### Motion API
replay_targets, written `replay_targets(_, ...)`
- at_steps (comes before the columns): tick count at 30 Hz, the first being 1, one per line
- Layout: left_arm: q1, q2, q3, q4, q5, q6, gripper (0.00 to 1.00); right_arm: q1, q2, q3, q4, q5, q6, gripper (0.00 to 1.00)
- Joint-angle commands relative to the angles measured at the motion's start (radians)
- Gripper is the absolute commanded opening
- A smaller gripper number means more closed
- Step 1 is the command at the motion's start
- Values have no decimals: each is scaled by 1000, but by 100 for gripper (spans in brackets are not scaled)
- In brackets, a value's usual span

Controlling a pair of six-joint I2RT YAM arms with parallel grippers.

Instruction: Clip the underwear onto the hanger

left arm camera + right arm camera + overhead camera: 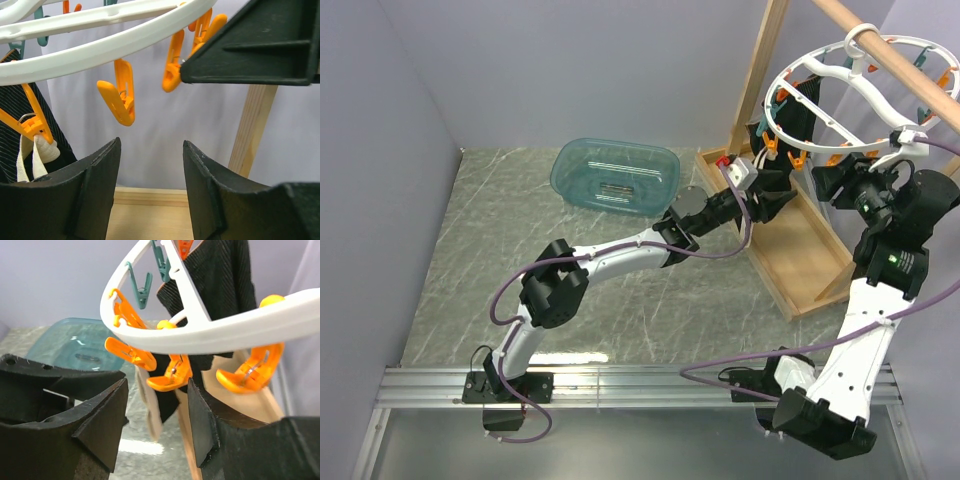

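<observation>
Spread, empty jaws both sides, under white plastic ring hanger [100, 50]; black cream-banded underwear [10, 135] on orange clip [30, 127]; could slip if bumped.

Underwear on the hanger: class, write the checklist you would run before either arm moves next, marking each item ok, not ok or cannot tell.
1. Underwear gripped by an orange clip: ok.
2. Second clip on its waistband: cannot tell.
3. Left gripper open, empty: ok.
4. Right gripper open, empty: ok.
5. Hanger hooked over the wooden pole: ok.
</observation>
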Motion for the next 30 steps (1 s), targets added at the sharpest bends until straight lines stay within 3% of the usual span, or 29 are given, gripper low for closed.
replay_targets(1,-6,-20,38,59,33,32,58,-7,2,43,84,-57,60,58)
replay_targets(15,-26,131,264,72,-8,200,63,-7,14,13,126,-118,175,51)
replay_targets(30,-43,234,403,111,-50,228,60,-8,26,7,141,-147,207,45)
